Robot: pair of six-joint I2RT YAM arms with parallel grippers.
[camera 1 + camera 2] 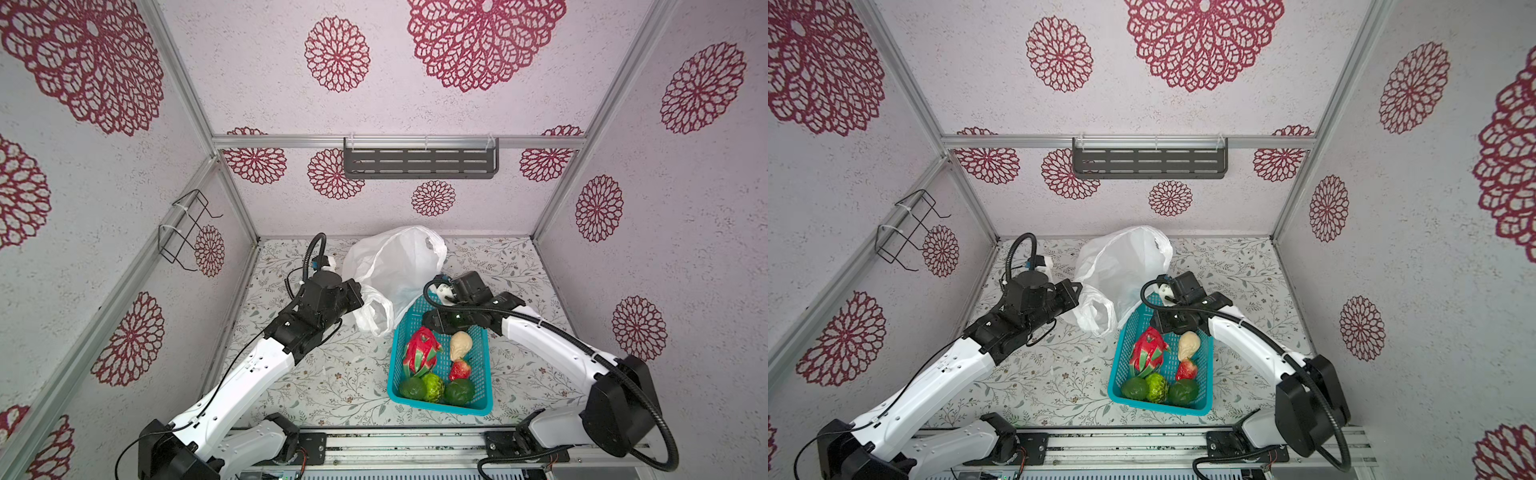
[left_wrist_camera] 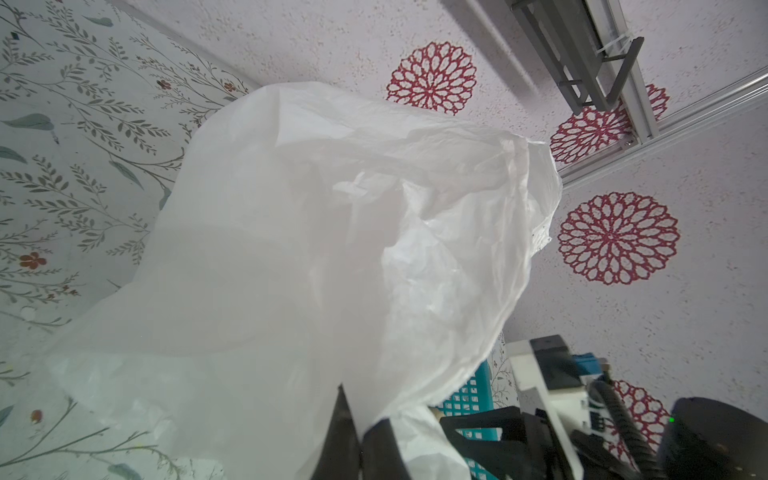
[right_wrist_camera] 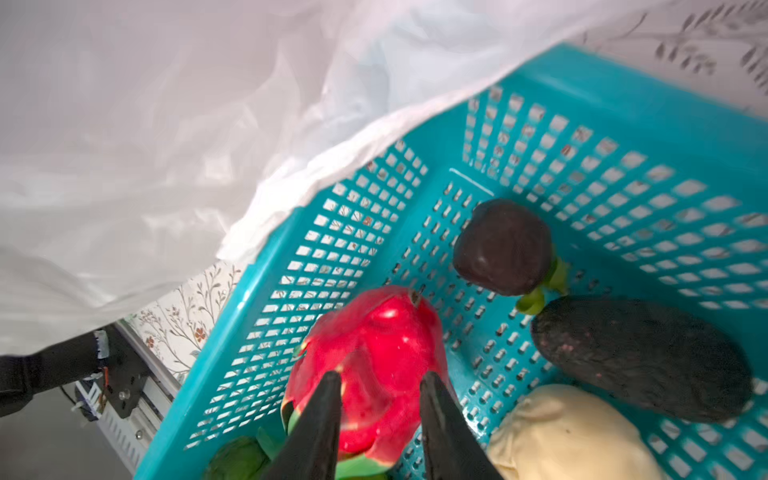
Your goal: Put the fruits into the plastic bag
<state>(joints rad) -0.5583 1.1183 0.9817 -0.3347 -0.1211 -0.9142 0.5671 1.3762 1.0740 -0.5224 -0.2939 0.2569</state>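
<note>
The white plastic bag (image 1: 395, 266) (image 2: 311, 249) stands at the back with its mouth toward a teal basket (image 1: 440, 409). My left gripper (image 1: 359, 297) (image 2: 361, 432) is shut on the bag's edge. In the basket lie the fruits: a dragon fruit (image 1: 420, 353), a beige pear (image 1: 460, 345), a strawberry (image 1: 460, 370), a bumpy light-green one (image 1: 433, 386) and two dark green ones (image 1: 412, 387). The right wrist view adds a black one (image 3: 503, 245). My right gripper (image 1: 434, 324) (image 3: 380, 376) hangs over the dragon fruit (image 3: 374, 353), fingers partly apart, not yet touching it.
The bag's rim drapes over the basket's far corner (image 3: 623, 83). A dark shelf (image 1: 419, 162) hangs on the back wall and a wire rack (image 1: 187, 230) on the left wall. A metal rail (image 1: 395, 446) runs along the front of the flower-printed tabletop (image 1: 332, 374).
</note>
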